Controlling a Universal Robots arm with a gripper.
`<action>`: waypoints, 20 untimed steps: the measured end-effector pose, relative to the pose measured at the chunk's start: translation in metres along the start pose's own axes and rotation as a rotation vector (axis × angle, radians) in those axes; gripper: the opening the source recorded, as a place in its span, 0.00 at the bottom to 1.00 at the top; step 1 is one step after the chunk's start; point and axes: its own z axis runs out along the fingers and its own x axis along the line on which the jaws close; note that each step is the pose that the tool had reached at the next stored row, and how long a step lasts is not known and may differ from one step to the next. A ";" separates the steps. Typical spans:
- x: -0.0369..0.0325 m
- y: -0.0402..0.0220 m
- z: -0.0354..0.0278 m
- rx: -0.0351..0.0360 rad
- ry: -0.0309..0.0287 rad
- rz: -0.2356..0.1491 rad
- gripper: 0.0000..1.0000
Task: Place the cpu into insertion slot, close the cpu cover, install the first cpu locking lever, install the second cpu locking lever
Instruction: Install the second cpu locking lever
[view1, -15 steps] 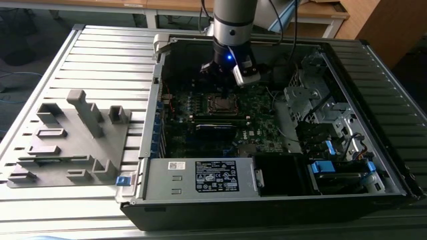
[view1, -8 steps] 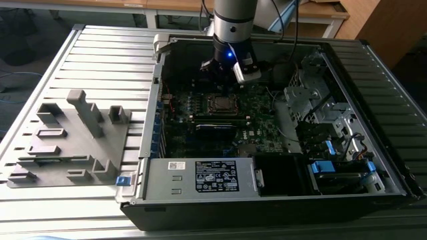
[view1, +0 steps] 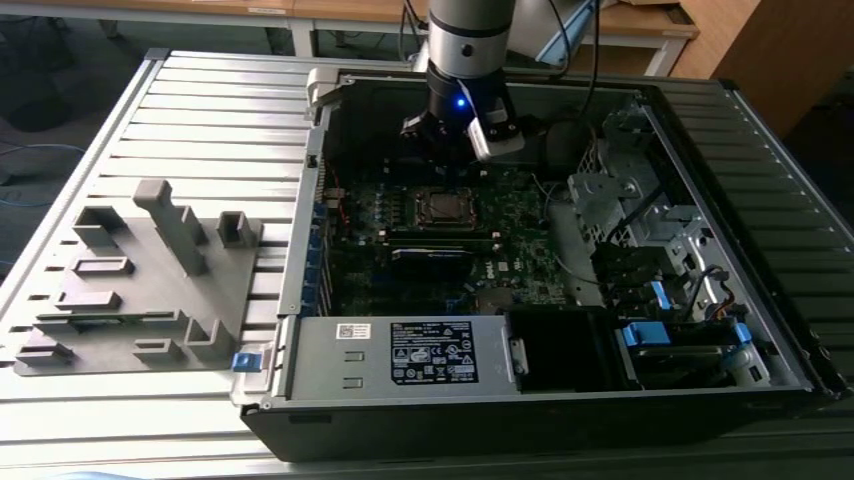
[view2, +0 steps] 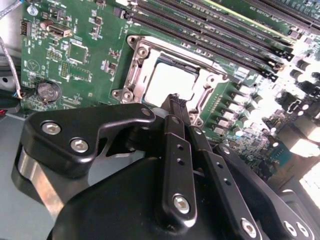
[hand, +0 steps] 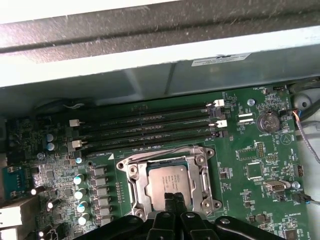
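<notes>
- Exterior view: an open computer case (view1: 534, 425) lies on a slatted metal table (view1: 200, 110). A grey fixture tray (view1: 160, 290) sits beside it on the exterior view's left.
- Exterior view: the arm comes down into the case. The gripper (view1: 443, 150) hangs over the far part of the green motherboard (view1: 527, 270), right over the insertion slot (view1: 442, 207).
- Second wrist view: the cpu (view2: 170, 82) lies flat in the socket with its pale metal top facing up. The cpu cover (view2: 137, 70) lies flat around it as a silver frame.
- Second wrist view: the gripper (view2: 175, 101) has its two black fingers pressed together, with nothing visible between them. The tips are over the near edge of the cpu; I cannot tell whether they touch it.
- Second wrist view: a coin cell (view2: 48, 91) sits well apart from the socket. Long memory slots (view2: 215, 35) run along the socket's far side.
- First wrist view: the cpu (hand: 165, 181) is seated inside the cpu cover (hand: 136, 180). The clenched gripper (hand: 173, 197) has its tips at the chip's edge.
- First wrist view: the memory slots (hand: 145, 127) lie between the socket and the case wall.
</notes>
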 end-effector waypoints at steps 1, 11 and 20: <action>0.0000 0.0000 -0.0001 0.0010 -0.0001 0.000 0.11; -0.0001 -0.0008 -0.0005 0.0018 -0.0002 0.000 0.11; -0.0002 -0.0006 -0.0029 0.0016 -0.0003 0.000 0.11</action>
